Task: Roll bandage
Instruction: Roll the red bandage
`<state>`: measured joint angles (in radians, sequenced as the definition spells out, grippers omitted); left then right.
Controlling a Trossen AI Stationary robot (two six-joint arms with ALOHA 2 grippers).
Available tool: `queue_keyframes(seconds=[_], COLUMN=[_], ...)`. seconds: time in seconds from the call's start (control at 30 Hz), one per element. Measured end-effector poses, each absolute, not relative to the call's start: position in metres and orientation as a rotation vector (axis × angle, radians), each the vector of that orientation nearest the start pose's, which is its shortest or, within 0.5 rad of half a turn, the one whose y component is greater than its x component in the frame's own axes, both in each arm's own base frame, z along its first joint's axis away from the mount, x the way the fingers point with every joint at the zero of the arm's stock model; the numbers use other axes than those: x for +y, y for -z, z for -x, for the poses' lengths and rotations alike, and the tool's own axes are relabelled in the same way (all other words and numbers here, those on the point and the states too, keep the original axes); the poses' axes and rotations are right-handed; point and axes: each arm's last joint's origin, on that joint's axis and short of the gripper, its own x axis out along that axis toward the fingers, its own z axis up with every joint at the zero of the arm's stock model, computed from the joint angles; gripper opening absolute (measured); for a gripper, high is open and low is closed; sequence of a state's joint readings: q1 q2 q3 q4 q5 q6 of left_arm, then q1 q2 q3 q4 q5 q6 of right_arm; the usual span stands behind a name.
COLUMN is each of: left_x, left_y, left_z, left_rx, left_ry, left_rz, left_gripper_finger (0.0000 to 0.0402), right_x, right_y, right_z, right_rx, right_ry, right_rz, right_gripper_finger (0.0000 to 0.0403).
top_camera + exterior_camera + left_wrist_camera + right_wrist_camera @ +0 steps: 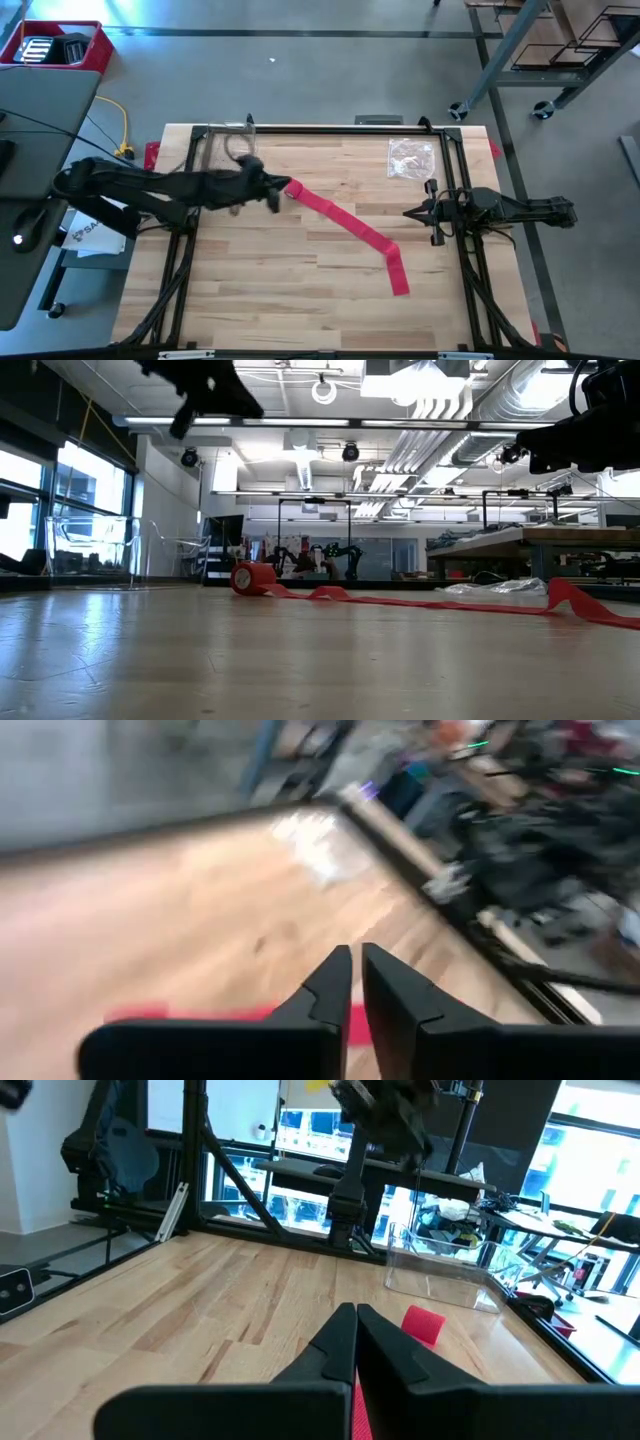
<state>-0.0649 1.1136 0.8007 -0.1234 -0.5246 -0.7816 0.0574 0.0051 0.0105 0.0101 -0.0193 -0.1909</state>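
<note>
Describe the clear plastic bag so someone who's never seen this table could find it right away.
Start at the wooden table and go to its far right corner, just beyond the waiting right gripper. The plastic bag lies flat there, crinkled and see-through, unlike the bright red bandage stretched diagonally across the middle.

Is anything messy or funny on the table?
Yes. The red bandage is only rolled at one end near the left tool; the rest trails slantwise over the wood with a kink near its loose end. A crinkled clear plastic bag lies beside it.
</note>
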Motion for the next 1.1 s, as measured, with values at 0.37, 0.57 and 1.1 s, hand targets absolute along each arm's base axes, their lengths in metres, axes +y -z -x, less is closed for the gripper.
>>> queue_keyframes(seconds=[0.37, 0.57, 1.1], left_x=[0.029, 0.03, 0.041], left_y=[-0.213, -0.193, -0.151], left_z=[-0.266, -0.265, -0.281], left_rx=[0.71, 0.941, 1.103], left_ry=[-0.516, -0.394, -0.438], left_rz=[0.635, 0.171, -0.199], left_gripper_finger=[0.0163, 0.0198, 0.0205], right_x=[0.006, 0.006, 0.006], right_y=[-0.168, -0.168, -0.168], right_z=[-0.097, -0.097, -0.097], right_rx=[-0.023, -0.023, -0.023], right_ry=[-0.075, -0.075, -0.075], right_rz=[0.191, 0.191, 0.191], right_gripper_finger=[0.0, 0.0, 0.0])
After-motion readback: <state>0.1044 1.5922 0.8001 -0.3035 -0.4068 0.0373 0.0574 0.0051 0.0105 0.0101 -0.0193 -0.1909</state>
